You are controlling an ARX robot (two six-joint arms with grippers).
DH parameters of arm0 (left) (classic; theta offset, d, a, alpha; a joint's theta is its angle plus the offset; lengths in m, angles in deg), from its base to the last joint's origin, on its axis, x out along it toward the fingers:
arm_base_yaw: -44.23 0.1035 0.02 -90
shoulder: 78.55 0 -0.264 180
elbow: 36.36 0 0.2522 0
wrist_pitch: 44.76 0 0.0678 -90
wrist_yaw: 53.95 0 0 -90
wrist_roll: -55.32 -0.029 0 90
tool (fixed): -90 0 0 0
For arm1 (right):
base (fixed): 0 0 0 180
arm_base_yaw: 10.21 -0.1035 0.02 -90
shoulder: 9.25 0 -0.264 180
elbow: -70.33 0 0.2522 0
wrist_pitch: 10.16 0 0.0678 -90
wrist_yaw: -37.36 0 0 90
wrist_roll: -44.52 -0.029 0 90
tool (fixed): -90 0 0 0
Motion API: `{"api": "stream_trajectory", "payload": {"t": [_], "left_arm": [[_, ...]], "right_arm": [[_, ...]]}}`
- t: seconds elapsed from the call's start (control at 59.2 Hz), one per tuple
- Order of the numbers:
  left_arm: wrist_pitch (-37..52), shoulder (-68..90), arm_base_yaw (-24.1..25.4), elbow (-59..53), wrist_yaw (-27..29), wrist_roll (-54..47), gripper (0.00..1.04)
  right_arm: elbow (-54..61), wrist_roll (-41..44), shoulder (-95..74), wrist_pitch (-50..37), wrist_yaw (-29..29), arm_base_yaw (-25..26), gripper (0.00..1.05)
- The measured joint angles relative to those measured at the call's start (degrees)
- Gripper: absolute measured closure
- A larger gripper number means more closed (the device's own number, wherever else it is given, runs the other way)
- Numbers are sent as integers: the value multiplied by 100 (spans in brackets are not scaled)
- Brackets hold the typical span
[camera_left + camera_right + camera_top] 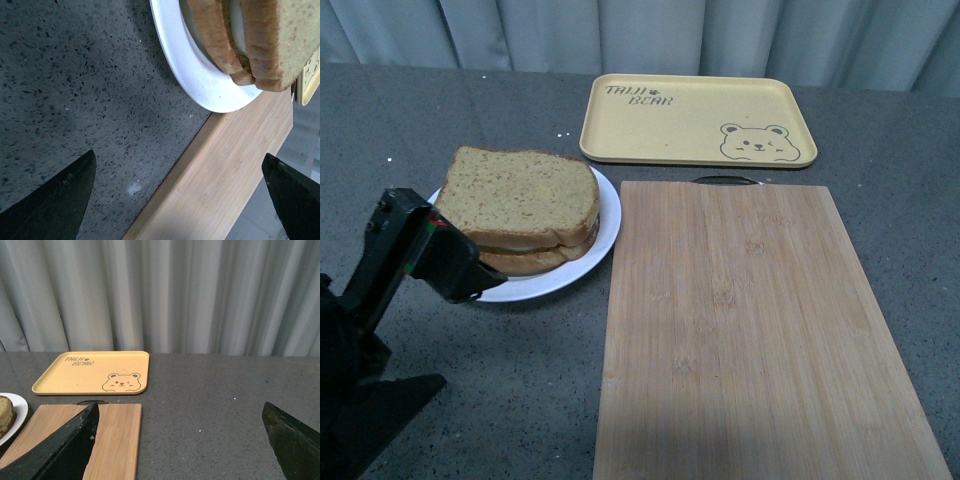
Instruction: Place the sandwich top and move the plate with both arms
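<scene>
Yellow tray (690,125) carries a bear drawing and the word BEAR; the word above it is unclear. The sandwich top (520,195) lies on the stack (535,262) on the white plate (609,215), just ahead of the left jaws, not between them. Both left and right jaws stand wide, empty.

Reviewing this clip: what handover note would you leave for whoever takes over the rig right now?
Left gripper: open, empty, by the plate's near-left rim.
Right gripper: open, empty, out of the front view, away from the plate.
Done: sandwich top lies on the lower slice, on the plate, left of the board.
Left: grip the plate with both arms and move it.
</scene>
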Motion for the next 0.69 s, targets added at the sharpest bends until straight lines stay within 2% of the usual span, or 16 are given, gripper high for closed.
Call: {"api": "stream_trajectory", "payload": {"t": [0.27,0.523,0.574,0.692], "left_arm": [[258,909,-11,619,164,599,7],[339,1279,55,953,186,739,7],[299,1346,68,997,214,739,11],[269,1567,122,1088,232,743,30]], "right_arm": [[0,0,0,0,-2,0,9],[0,0,0,0,-2,0,9],[-2,0,0,0,0,0,9],[0,0,0,0,0,0,9]]}}
